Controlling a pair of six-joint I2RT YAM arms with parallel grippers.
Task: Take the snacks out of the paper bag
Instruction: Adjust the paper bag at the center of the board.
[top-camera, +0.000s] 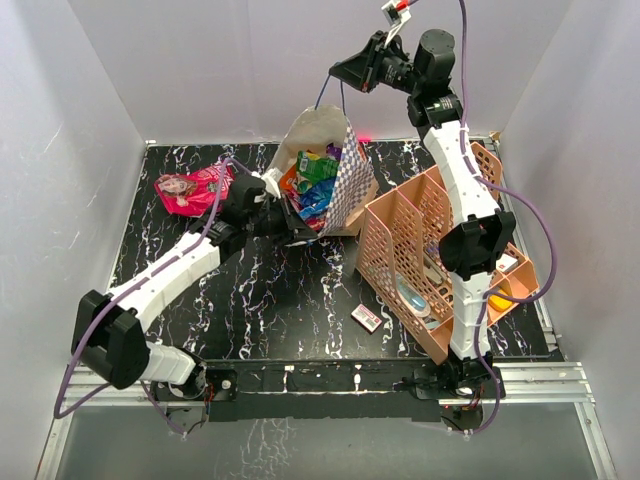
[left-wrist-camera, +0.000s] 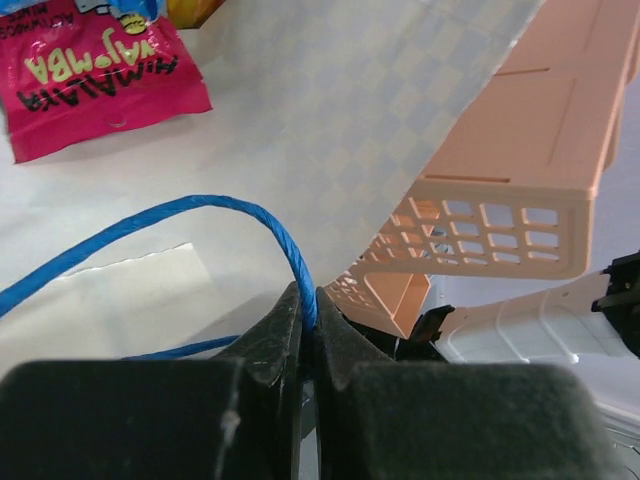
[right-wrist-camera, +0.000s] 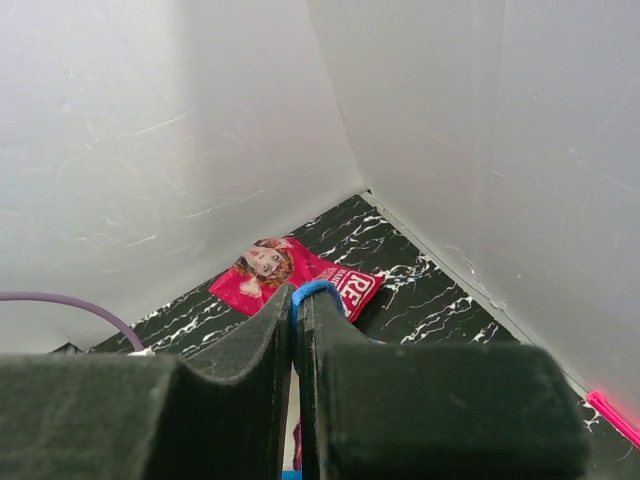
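The checkered paper bag (top-camera: 345, 190) is held tilted and open at the middle back of the table, its white inside (left-wrist-camera: 330, 120) showing. Snacks (top-camera: 312, 178) in green, orange and blue fill its mouth, and a pink packet (left-wrist-camera: 95, 70) lies inside it. My left gripper (top-camera: 283, 217) (left-wrist-camera: 308, 300) is low at the bag's mouth, shut on one blue cord handle (left-wrist-camera: 200, 210). The right gripper (top-camera: 347, 72) (right-wrist-camera: 297, 295) is high above the bag, shut on the other blue cord handle (right-wrist-camera: 315, 290). A pink-red snack bag (top-camera: 192, 190) (right-wrist-camera: 265, 265) lies on the table at the back left.
A peach perforated rack (top-camera: 440, 260) (left-wrist-camera: 520, 200) stands right of the bag, close against it, with an orange item (top-camera: 497, 297) in it. In front of the rack lies a small white-pink box (top-camera: 366, 318). White walls enclose the black marbled table (top-camera: 280, 310).
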